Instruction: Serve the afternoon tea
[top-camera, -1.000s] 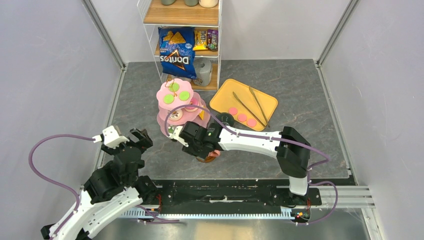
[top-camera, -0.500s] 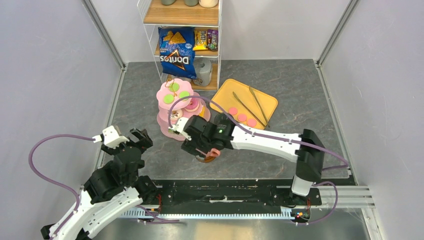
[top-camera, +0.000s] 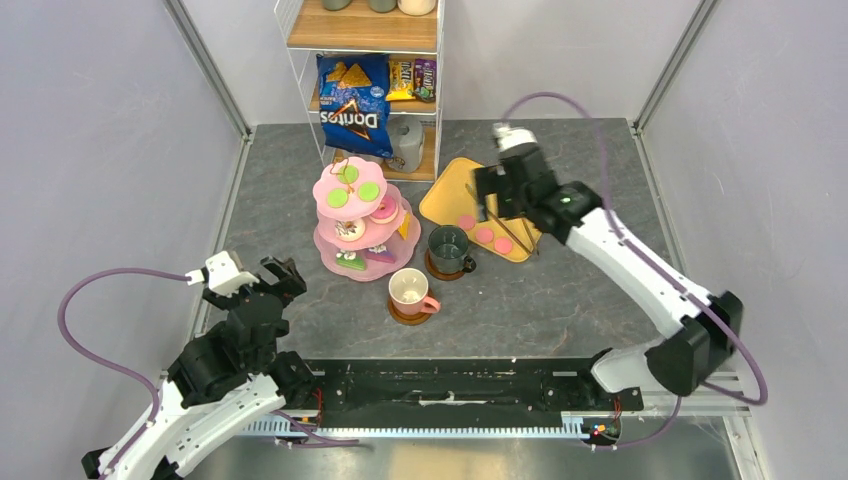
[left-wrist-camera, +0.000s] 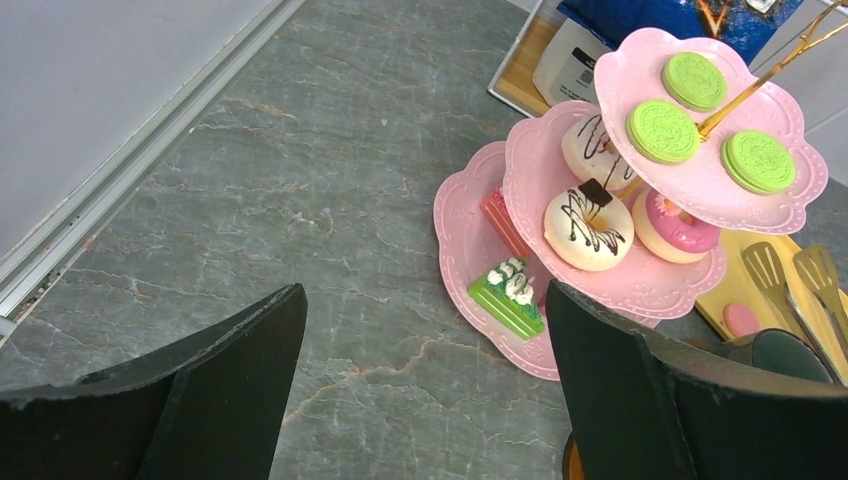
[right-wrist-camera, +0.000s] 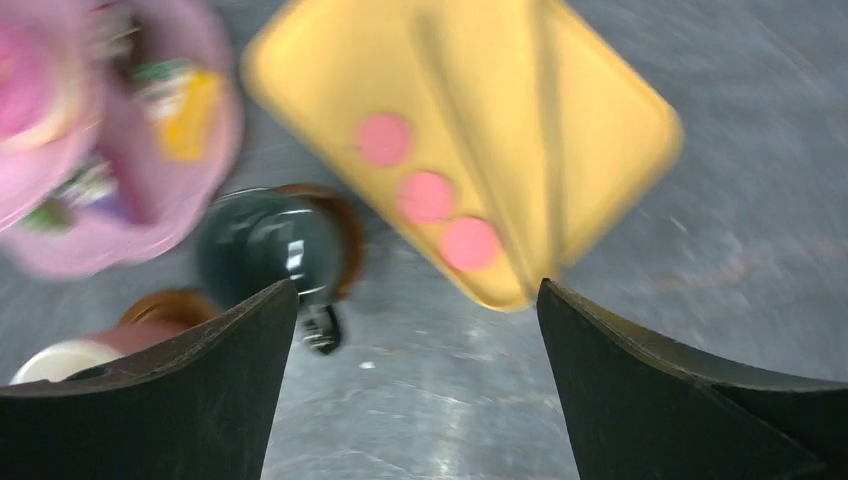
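Note:
The pink three-tier stand (top-camera: 330, 235) holds three green macarons (top-camera: 348, 185) on top, donuts (left-wrist-camera: 588, 225) in the middle, and a green cake slice (left-wrist-camera: 507, 296) at the bottom. In front of it a pink mug (top-camera: 410, 290) and a dark-green mug (top-camera: 447, 246) each sit on a brown saucer. Three pink macarons (top-camera: 484, 235) lie on the yellow tray (top-camera: 455, 190). My right gripper (top-camera: 497, 190) hovers open and empty over that tray. The left gripper (top-camera: 280, 275) stands open and empty, low at the left, short of the stand.
Metal tongs (top-camera: 512, 210) lie on the yellow tray beside the macarons. A shelf unit at the back holds a blue Doritos bag (top-camera: 353, 105) and a grey canister (top-camera: 407, 145). Walls close in both sides.
My right gripper opened, left the pink mug on its saucer, and swung up and right to above the yellow tray. The left arm has not moved.

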